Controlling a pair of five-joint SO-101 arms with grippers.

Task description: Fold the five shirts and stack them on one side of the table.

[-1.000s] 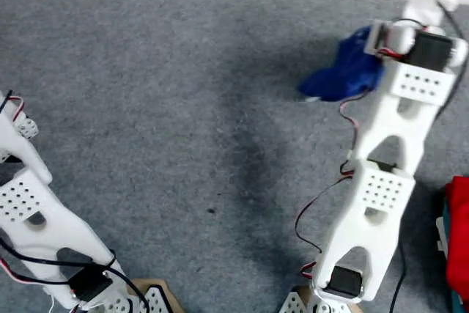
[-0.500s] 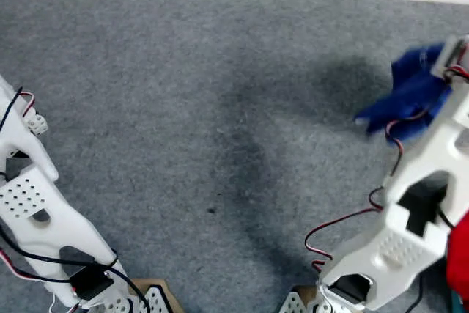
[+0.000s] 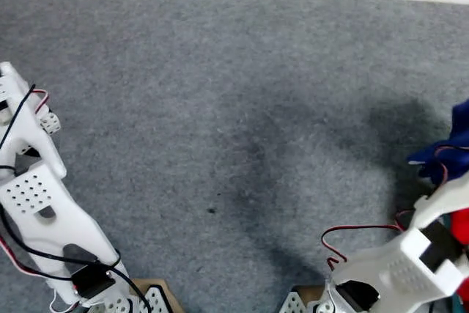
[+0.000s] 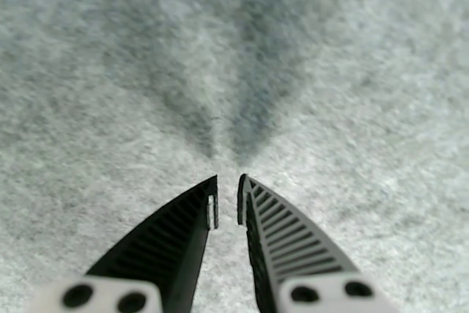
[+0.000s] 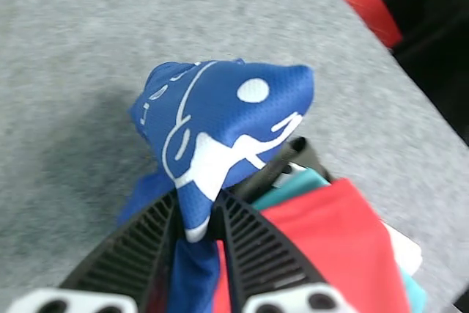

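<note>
While the right pincer (image 5: 209,214) pinches a crumpled blue printed shirt (image 5: 220,130) above red folded cloth (image 5: 330,254), the left pincer (image 4: 227,199) sits nearly closed over grey felt table (image 4: 344,71).

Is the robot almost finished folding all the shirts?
Probably yes. Done: a red shirt and a teal cloth lie piled at the edge of the grey table; folded or not, I cannot tell. In hand: the right gripper is shut on a bunched-up blue shirt above that pile. To do: that shirt needs laying on the pile, and the left gripper holds nothing.

White perforated arms (image 3: 33,203), red-black cables (image 3: 352,228), black ribbed pincers (image 4: 227,199).
</note>
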